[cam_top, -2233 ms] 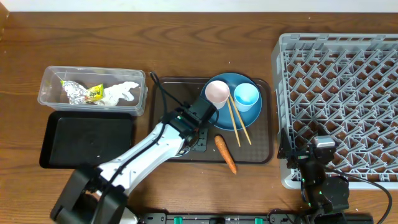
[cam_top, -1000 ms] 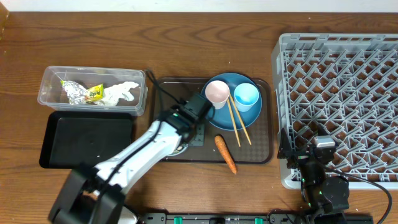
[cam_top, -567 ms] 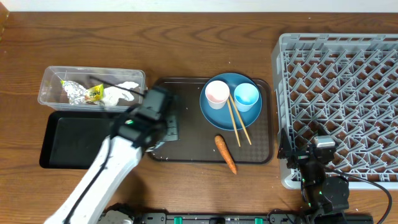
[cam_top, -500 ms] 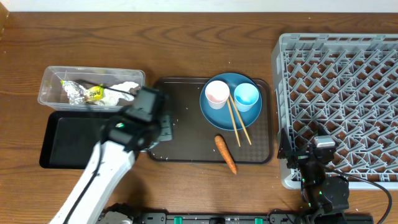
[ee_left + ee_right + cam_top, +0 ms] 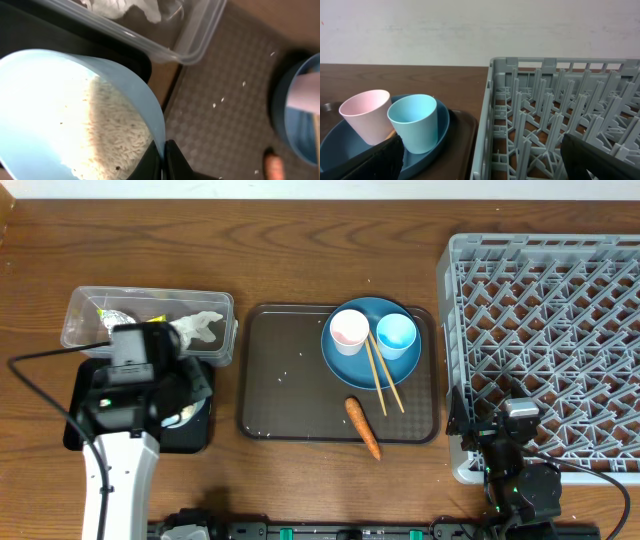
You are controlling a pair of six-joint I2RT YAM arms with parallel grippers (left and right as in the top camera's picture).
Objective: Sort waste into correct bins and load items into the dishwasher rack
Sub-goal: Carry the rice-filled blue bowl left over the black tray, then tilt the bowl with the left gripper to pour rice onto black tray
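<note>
The brown wooden surface (image 5: 300, 250) carries a clear tub (image 5: 225, 330) at far left, a black tray (image 5: 202, 432) touching its near side, a dark brown serving tray (image 5: 290, 380) mid-way, and a grey rack (image 5: 540, 300) at right.

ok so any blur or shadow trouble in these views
Left wrist: the bowl is close and slightly soft, half glaring white, the rice in shadow. Overhead: sharp except for the motion-blurred left gripper, evenly lit. Right wrist: blue cup and rack crisp, its own fingers dark blurs at the bottom corners.

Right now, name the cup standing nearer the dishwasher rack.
The light-blue cup, on the blue plate's side facing the dishwasher rack; the pink cup stands farther left.
</note>
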